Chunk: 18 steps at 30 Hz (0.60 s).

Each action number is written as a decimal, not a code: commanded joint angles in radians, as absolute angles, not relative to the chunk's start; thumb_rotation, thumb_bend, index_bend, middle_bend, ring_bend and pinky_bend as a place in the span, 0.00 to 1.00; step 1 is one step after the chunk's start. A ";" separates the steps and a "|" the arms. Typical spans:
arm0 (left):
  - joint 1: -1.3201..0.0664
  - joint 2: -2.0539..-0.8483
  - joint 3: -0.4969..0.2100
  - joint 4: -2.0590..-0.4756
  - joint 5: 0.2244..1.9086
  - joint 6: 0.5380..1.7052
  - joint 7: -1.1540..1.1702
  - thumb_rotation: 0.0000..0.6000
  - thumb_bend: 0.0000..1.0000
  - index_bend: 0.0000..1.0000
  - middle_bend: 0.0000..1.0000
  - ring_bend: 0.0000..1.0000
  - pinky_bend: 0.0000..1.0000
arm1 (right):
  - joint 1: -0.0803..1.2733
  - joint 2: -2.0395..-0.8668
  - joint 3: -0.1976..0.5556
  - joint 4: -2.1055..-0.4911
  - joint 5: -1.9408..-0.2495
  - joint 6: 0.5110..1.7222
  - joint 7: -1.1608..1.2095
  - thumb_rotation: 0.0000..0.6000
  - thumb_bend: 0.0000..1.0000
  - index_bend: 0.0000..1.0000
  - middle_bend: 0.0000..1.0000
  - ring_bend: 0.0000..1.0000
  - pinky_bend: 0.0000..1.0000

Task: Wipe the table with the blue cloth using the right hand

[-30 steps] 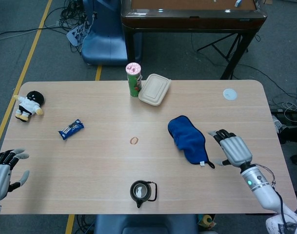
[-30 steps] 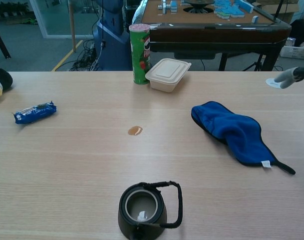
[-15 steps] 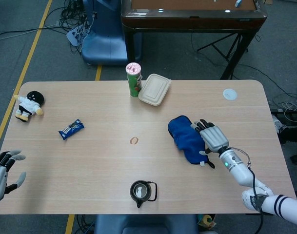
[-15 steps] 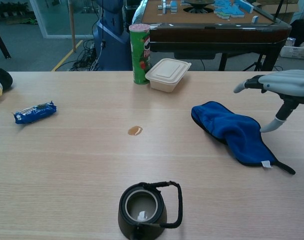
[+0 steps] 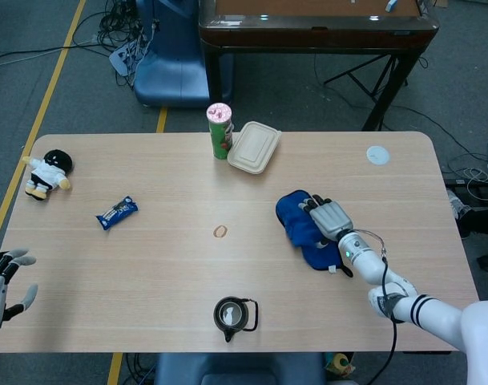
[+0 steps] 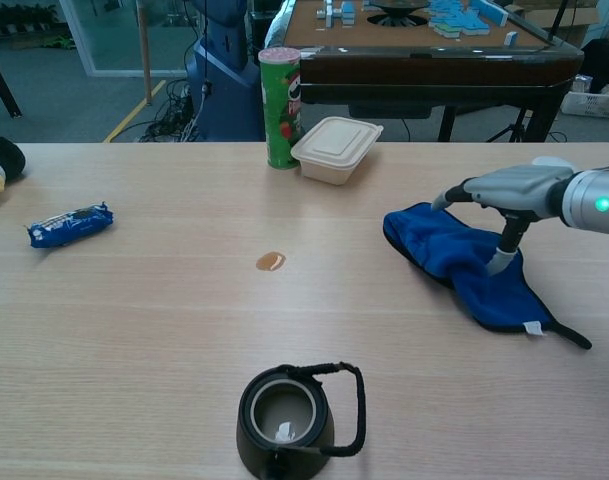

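Note:
The blue cloth (image 5: pixel 301 228) (image 6: pixel 454 256) lies crumpled on the right half of the wooden table (image 5: pixel 187 265), a white tag at its near end. My right hand (image 5: pixel 328 216) (image 6: pixel 504 190) hovers flat over the cloth's middle with fingers spread, and its thumb (image 6: pixel 501 258) reaches down to touch the fabric. It holds nothing. A small brown stain (image 5: pixel 220 232) (image 6: pixel 270 261) marks the table centre, left of the cloth. My left hand (image 5: pixel 2 281) hangs open off the table's near-left corner, seen only in the head view.
A dark teapot (image 5: pixel 231 315) (image 6: pixel 294 410) stands near the front edge. A green chip can (image 5: pixel 219 131) (image 6: pixel 280 106) and a beige lidded box (image 5: pixel 254 147) (image 6: pixel 336 149) sit at the back. A blue snack packet (image 5: pixel 117 212) (image 6: pixel 70 224) and a plush toy (image 5: pixel 46 172) lie left.
My right hand has moved leftwards from the table's right edge to above the cloth, and its thumb now touches the fabric. My left hand has barely moved.

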<state>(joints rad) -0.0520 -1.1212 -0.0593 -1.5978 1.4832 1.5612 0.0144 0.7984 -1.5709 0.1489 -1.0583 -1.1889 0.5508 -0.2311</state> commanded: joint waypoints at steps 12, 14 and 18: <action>-0.048 -1.123 -0.064 -1.591 1.484 1.565 0.012 1.00 0.29 0.34 0.24 0.19 0.17 | 0.839 -1.634 0.134 -0.953 -1.305 0.571 -0.028 1.00 0.46 0.56 0.54 0.46 0.61; -0.049 -1.124 -0.064 -1.591 1.485 1.564 0.013 1.00 0.29 0.34 0.24 0.19 0.17 | 0.839 -1.620 0.135 -0.971 -1.337 0.601 0.021 1.00 0.49 0.59 0.56 0.48 0.63; -0.054 -1.122 -0.066 -1.596 1.491 1.562 0.017 1.00 0.29 0.33 0.24 0.19 0.17 | 0.853 -1.590 0.150 -1.010 -1.376 0.650 0.067 1.00 0.51 0.61 0.57 0.50 0.65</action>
